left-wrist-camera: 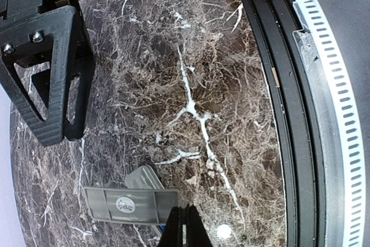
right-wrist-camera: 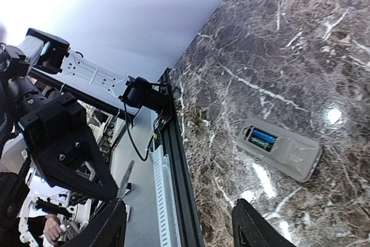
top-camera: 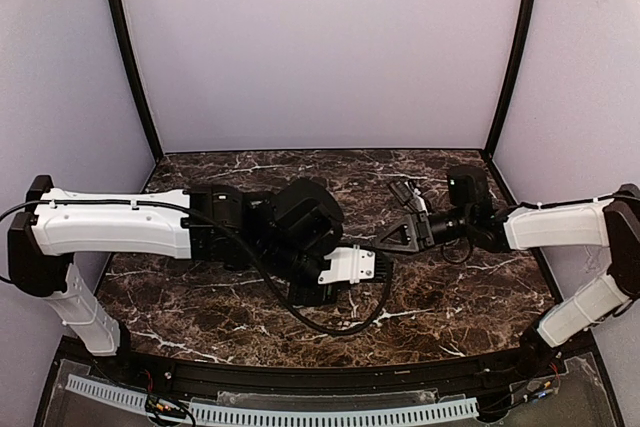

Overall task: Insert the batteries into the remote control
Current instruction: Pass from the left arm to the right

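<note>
The remote control (right-wrist-camera: 289,153) lies back-up on the marble table. Its battery recess is open, with a blue battery (right-wrist-camera: 263,138) in it and a darker one beside that. My left gripper (left-wrist-camera: 185,213) is shut on one end of the flat grey cover (left-wrist-camera: 130,205), which has a round sticker. It holds the cover well above the table. A bit of blue (left-wrist-camera: 160,227) shows under the cover. In the right wrist view the cover (right-wrist-camera: 124,181) appears edge-on. My right gripper (top-camera: 405,232) is open and empty, held off the table to the right of the remote.
The black front rail (left-wrist-camera: 277,114) and the slotted white cable duct (left-wrist-camera: 338,114) run along the table's near edge. The right gripper's triangular fingers (left-wrist-camera: 49,79) hang ahead of the left gripper. The booth walls (top-camera: 320,47) close the back and sides.
</note>
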You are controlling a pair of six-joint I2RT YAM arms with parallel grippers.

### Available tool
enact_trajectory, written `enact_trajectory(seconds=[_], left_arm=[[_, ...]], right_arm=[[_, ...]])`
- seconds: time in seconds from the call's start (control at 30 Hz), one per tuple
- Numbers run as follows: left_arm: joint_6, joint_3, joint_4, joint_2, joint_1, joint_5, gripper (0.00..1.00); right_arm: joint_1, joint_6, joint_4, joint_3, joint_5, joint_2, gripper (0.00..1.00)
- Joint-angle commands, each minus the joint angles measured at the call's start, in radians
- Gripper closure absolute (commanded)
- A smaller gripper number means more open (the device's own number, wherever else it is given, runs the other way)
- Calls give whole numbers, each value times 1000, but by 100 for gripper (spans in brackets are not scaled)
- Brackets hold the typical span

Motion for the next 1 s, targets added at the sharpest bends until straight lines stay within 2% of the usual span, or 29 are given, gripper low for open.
enact_trajectory(seconds=[0.0, 0.33, 0.57, 0.77, 0.97], left_arm=[[41, -6, -44, 11, -7, -82, 100], [70, 4, -74, 54, -20, -103, 100], [77, 11, -81, 73, -27, -114, 100], [79, 12, -81, 74, -31, -121, 100], [82, 15, -85, 86, -36, -128, 100]], right_arm=[[73, 52, 52, 43, -25, 36, 39], [138, -18, -52, 123, -16, 124, 43], [165, -20, -44, 149, -25, 174, 50], [176, -49, -89, 167, -37, 216, 52], [188, -41, -66, 173, -55, 233, 65]])
